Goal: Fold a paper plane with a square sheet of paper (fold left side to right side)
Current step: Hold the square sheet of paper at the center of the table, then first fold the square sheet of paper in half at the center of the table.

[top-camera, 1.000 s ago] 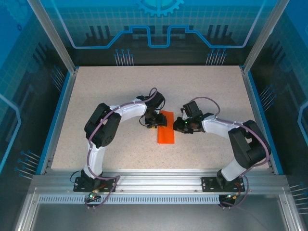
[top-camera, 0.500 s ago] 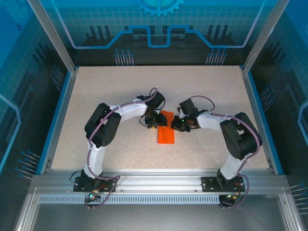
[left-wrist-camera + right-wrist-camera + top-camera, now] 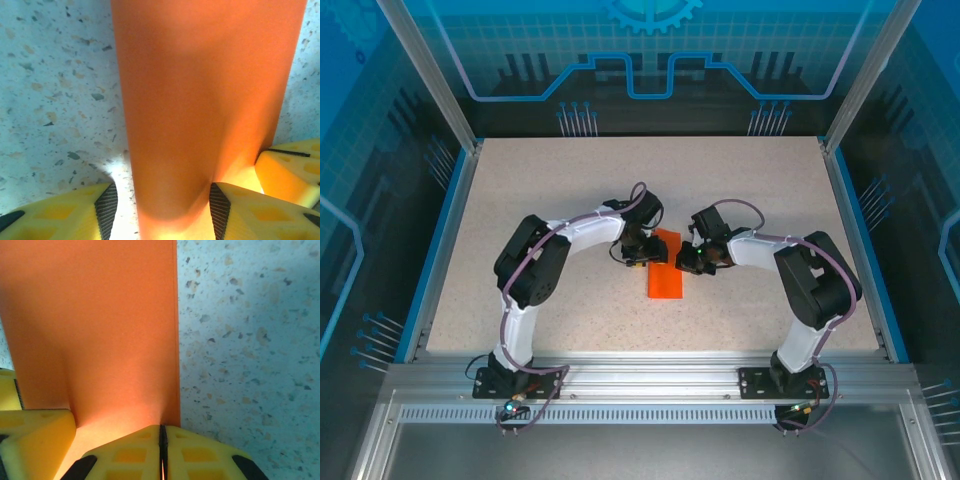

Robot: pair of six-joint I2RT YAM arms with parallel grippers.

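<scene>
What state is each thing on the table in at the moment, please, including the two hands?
square sheet of paper: folded into a narrow rectangle, lying on the table.
left hand: open, one finger on either side of the paper's long edge on the left arm's side.
right hand: shut, tips at the paper's long edge on the right arm's side; whether it pinches the paper cannot be told.

- Plain bright orange, unmarked, on the square sheet of paper (image 3: 665,268).
- Pale beige with dark and tan speckles across the table (image 3: 570,190).
- Yellow with black pads on the left gripper (image 3: 162,212) and right gripper (image 3: 161,452).
- White shells and black joints on the left arm (image 3: 582,228) and right arm (image 3: 770,250).
- Blue along the table's rim (image 3: 447,230).
</scene>
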